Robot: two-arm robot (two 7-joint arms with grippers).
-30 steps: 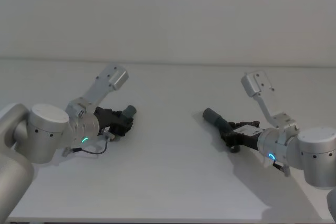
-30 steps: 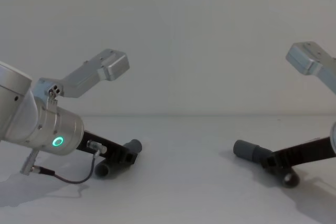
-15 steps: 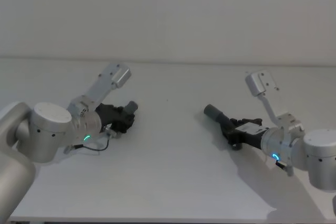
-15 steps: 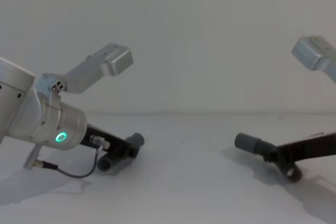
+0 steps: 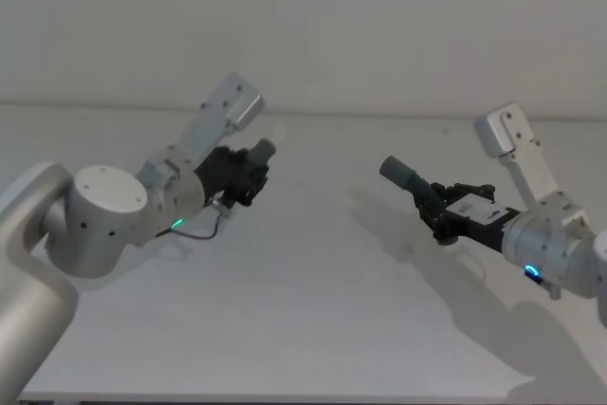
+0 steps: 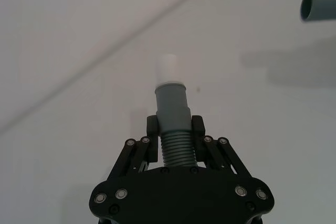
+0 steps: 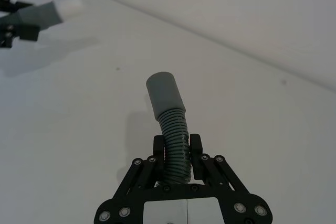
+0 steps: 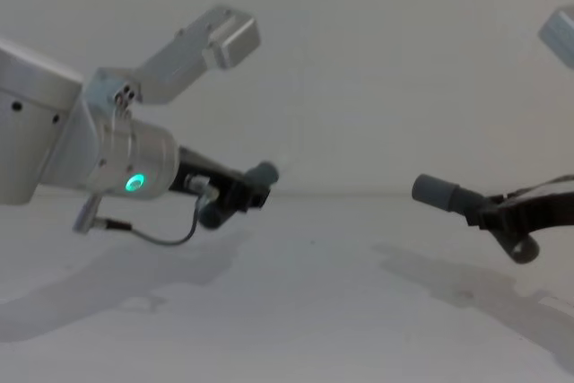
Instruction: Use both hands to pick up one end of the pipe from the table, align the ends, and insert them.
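In the head view the black two-fingered left hand (image 5: pixel 248 173) is clamped on the curved dark grey white-tipped hose piece (image 5: pixel 260 153). The matching right hand (image 5: pixel 439 212) grips the ribbed dark grey hose piece (image 5: pixel 406 180), and the 2 pieces are well apart over the plain white worktop (image 5: pixel 313 310). The left wrist view shows that hand's fingers (image 6: pixel 152 129) pressed on the ribs below the grey sleeve (image 6: pixel 170 100) and narrow white tip (image 6: pixel 168 66); the right wrist view shows the same grip on ribs below the smooth grey collar (image 7: pixel 164 94); in the chest view both pieces hang clear of the worktop, ends pointing inward, shadows beneath.
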